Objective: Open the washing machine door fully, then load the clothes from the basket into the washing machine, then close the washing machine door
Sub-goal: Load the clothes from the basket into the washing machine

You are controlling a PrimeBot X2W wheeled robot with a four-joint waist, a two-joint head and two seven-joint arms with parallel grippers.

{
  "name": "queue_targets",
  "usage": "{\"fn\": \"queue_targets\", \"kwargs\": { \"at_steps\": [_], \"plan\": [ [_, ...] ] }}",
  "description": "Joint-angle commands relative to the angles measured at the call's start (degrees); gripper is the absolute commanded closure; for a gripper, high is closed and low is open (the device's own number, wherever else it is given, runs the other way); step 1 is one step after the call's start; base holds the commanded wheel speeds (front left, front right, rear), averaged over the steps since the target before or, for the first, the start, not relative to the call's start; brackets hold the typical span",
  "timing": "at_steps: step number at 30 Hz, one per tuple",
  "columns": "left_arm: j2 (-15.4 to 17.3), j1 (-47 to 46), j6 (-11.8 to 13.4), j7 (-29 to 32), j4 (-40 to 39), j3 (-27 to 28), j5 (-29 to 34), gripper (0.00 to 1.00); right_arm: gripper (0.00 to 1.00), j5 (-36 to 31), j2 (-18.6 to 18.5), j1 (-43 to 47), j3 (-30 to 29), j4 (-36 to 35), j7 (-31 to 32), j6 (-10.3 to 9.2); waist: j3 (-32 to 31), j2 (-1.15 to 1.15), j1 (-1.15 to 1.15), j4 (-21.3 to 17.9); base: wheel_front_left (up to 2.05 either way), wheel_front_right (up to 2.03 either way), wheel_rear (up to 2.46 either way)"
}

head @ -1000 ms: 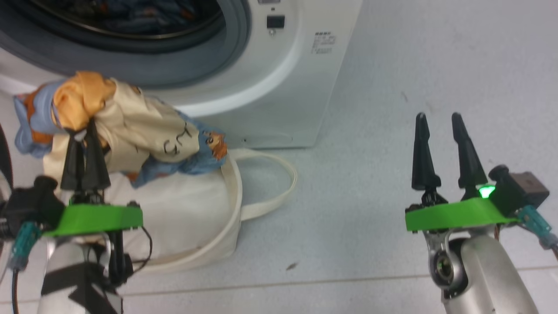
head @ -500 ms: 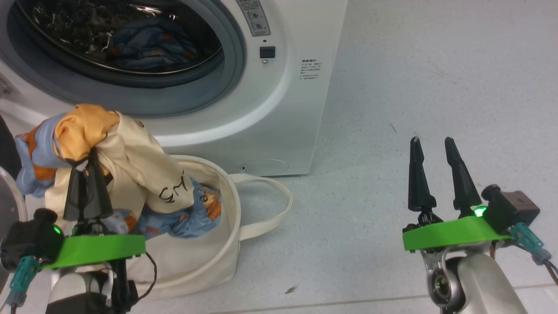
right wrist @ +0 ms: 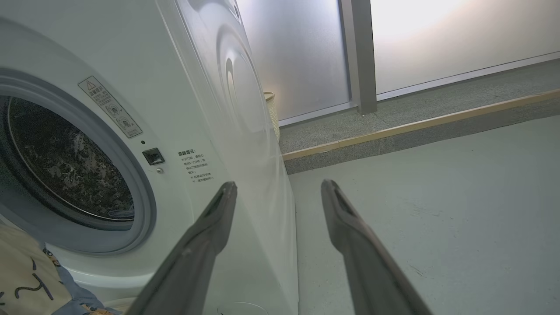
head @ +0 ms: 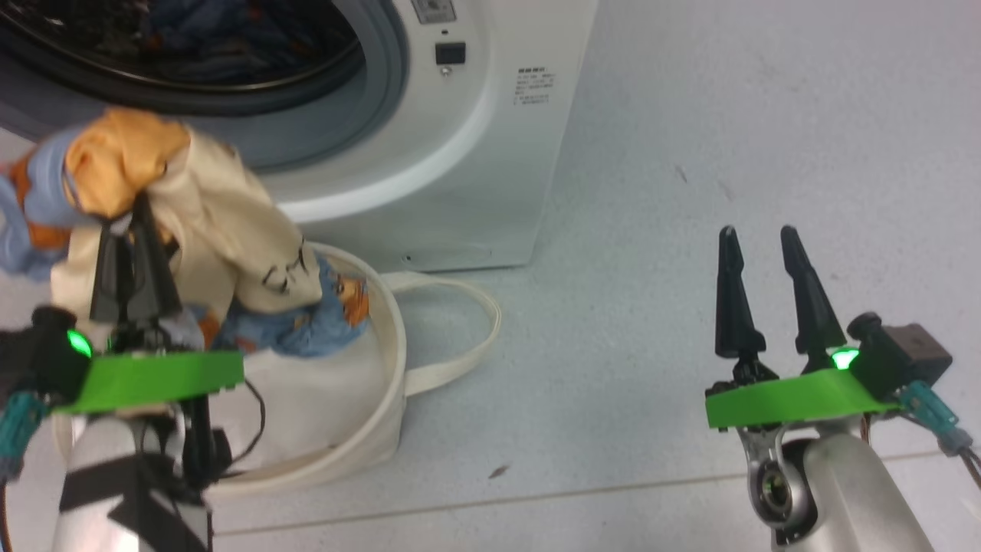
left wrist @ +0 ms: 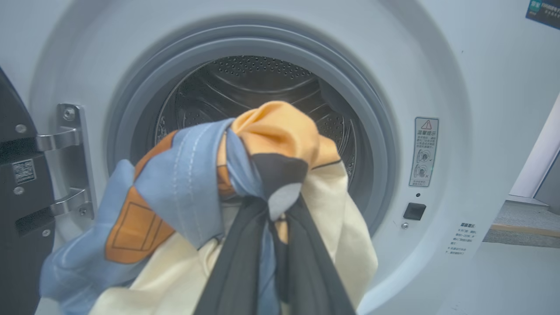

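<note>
Upper left of the head view: white front-loading box-shaped washing machine (head: 475, 153), its grey rubber-ringed steel drum (left wrist: 245, 87) agape. At the hinge side, at the left edge of the left wrist view, large round glossy black washing machine door (left wrist: 17, 245), standing open. On the pale grey floor (head: 690, 115) just in front of the machine, round cream canvas basket (head: 337, 414), one long loop handle (head: 467, 337) lying out to the right. Above the basket and before the drum mouth, bunched clothes (head: 207, 222): cream fabric with orange and light-blue parts, with a denim-blue, orange-printed piece (head: 329, 322) hanging at the basket rim. Pinched tight on that bunch, left gripper (head: 126, 222), fingers together. Well to the right over bare floor, right gripper (head: 757, 234), fingers spread wide, holding nothing.
</note>
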Motion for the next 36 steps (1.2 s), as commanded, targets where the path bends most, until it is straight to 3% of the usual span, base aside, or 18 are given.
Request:
{"fn": "queue_targets", "kwargs": {
  "at_steps": [1, 9, 15, 23, 31, 32, 33, 36],
  "plan": [
    [0.84, -2.32, -0.27, -0.32, -1.7, 1.76, 0.59, 1.0, 0.0, 0.34, 0.23, -2.01, 1.41, -2.18, -0.7, 0.03, 1.88, 0.0, 0.0, -0.55, 0.0, 0.0, 0.0],
    [2.12, -16.56, -4.43, -0.32, 4.64, 4.78, 4.19, 1.0, 0.0, 0.67, 0.23, -4.67, 3.82, -4.18, -0.7, 0.03, 10.6, 0.0, 0.0, -2.93, 0.0, 0.0, 0.0],
    [7.09, -29.83, -5.38, -0.33, 12.46, 7.57, 6.11, 1.0, 0.0, 1.86, 0.23, -6.49, 6.21, -4.7, -0.7, 0.03, 16.75, 0.0, 0.0, -5.94, 0.0, 0.0, 0.0],
    [15.01, -47.62, -4.22, -0.33, 24.57, 7.67, 9.35, 1.0, 0.0, 3.7, 0.23, -8.08, 8.04, -5.83, -0.7, 0.03, 23.65, 0.0, 0.0, -9.68, 0.0, 0.0, 0.0],
    [19.99, -60.97, 0.03, -0.33, 37.83, 5.04, 12.92, 1.0, 0.0, 3.32, 0.23, -9.18, 8.77, -6.82, -0.7, 0.03, 29.15, 0.0, 0.0, -11.01, 0.0, 0.0, 0.0],
    [20.29, -61.71, 0.69, -0.33, 39.09, 4.53, 13.43, 0.83, 0.0, 3.28, 0.23, -9.26, 8.68, -6.84, -0.7, 0.03, 29.4, 0.0, 0.0, -10.99, 0.0, 0.0, 0.0],
    [20.37, -62.39, 1.04, -0.33, 39.97, 4.05, 13.66, 0.04, 0.0, 3.23, 0.23, -9.3, 8.55, -6.84, -0.7, 0.03, 29.66, 0.0, 0.0, -10.9, 0.0, 0.0, 0.0],
    [19.89, -63.21, 1.79, -0.33, 41.82, 3.21, 13.44, 0.0, 0.0, 2.91, 0.23, -9.57, 8.2, -6.64, -0.7, 0.03, 29.77, 0.0, 0.0, -10.37, 0.0, 0.0, 0.0]
  ]
}}
